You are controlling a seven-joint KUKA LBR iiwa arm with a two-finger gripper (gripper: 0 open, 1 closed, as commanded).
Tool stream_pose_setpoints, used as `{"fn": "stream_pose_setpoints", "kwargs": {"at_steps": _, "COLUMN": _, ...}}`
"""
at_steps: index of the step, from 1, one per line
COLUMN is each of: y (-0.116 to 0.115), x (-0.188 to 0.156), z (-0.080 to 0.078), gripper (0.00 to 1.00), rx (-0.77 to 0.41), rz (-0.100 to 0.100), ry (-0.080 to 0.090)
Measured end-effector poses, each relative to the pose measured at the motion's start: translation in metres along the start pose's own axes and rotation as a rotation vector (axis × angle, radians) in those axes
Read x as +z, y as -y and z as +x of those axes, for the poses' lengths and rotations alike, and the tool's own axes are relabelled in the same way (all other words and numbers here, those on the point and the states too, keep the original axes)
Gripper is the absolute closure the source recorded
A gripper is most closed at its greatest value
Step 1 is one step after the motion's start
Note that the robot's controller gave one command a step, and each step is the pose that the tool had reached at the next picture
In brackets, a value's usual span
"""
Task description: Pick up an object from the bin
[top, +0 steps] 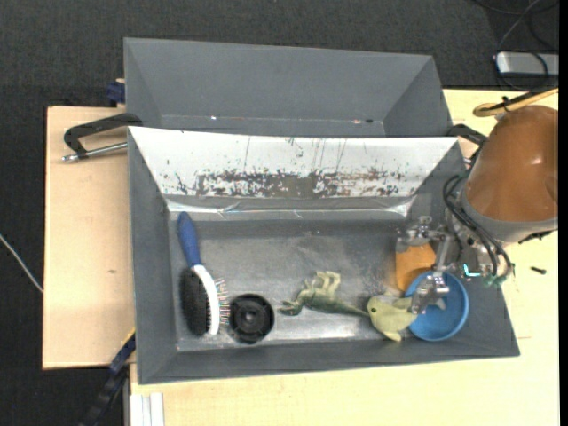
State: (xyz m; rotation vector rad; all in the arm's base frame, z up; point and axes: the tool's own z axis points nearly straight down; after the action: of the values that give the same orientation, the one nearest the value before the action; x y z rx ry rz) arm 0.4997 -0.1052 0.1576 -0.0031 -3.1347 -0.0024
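The grey bin (pixel 266 247) holds few items, well spread along its front edge. The blue-handled hairbrush (pixel 197 293) lies at the left, well clear of the work area.

The blue bowl (pixel 451 319) sits in the front right corner, with an orange object (pixel 409 267) just behind it.

The green toy lizard (pixel 327 300) lies mid-floor, its pale head end (pixel 388 317) touching the bowl. A black round cap (pixel 251 317) sits beside the brush.

The tool (pixel 429 293) stands over the bowl's left rim. Whether it is open or closed cannot be told.

Recommended procedure:
- Straddle the rim wall only.
- Keep clear of the lizard's head.
- Close firmly.
- Lift vertically so the bowl does not drag the toy.
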Motion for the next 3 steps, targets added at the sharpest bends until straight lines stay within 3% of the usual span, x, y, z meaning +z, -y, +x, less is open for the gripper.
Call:
{"fn": "stream_pose_setpoints", "kwargs": {"at_steps": 1, "y": 0.020, "x": 0.087, "z": 0.005, "gripper": 0.00, "rx": -0.160, "rz": -0.015, "ry": 0.008}}
{"fn": "stream_pose_setpoints", "kwargs": {"at_steps": 2, "y": 0.019, "x": 0.085, "z": 0.002, "gripper": 1.00, "rx": -0.161, "rz": -0.014, "ry": 0.017}}
{"fn": "stream_pose_setpoints", "kwargs": {"at_steps": 3, "y": 0.040, "x": -0.069, "z": -0.019, "gripper": 1.00, "rx": -0.332, "rz": 0.008, "ry": 0.021}}
